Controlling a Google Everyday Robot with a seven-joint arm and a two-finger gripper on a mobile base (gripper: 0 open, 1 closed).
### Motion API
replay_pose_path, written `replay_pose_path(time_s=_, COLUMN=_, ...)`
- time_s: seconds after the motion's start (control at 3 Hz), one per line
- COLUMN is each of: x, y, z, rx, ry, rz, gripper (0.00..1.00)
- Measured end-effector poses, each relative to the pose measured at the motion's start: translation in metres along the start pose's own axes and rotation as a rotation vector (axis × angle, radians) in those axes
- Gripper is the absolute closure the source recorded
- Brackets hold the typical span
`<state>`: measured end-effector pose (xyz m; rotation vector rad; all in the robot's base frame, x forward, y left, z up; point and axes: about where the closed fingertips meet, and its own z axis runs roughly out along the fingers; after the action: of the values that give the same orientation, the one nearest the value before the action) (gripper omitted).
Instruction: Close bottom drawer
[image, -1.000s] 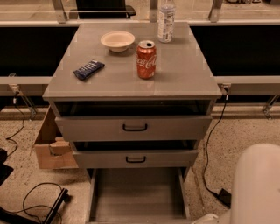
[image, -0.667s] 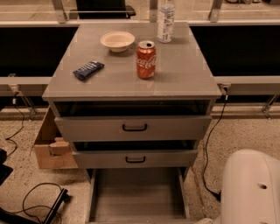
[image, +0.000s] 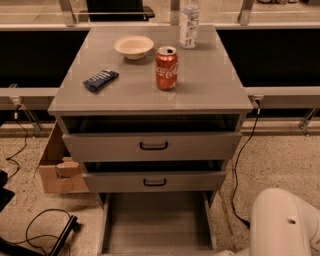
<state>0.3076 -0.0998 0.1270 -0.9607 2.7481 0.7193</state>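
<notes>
– Speckled floor all round, with the grey cabinet standing on it in the middle. Which drawer is ours?

– The lowest. The bottom drawer is pulled far out towards the camera. Its plain grey inside lies open, and its front panel and handle are cut off by the lower edge of the view. The top drawer and middle drawer above it seem to stand a little way out.

– And the gripper?

– Out of view. Only a white rounded arm shell shows, low at the right, near the drawer's right wall. I cannot tell whether the gripper is spread or pressed together.

– How to do it well, then?

– I would bring the gripper to the middle of the hidden front, by the handle, and push straight in along the runners, since an off-centre push could skew the drawer and jam it. Go slowly, too: the cola can, bowl and bottle stand on top, and a hard stop might shake them. Mind the black cable on the right.
</notes>
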Motion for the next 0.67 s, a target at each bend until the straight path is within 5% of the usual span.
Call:
replay_pose_path(time_s=0.33, x=-0.0277, y=-0.0302, z=0.0126, rx=0.020, ry=-0.016, rz=-0.016, gripper=1.00)
replay_pose_path(time_s=0.67, x=-0.0328, y=-0.0365, z=0.0136, rx=0.024, ry=-0.019, rz=-0.020, gripper=1.00)
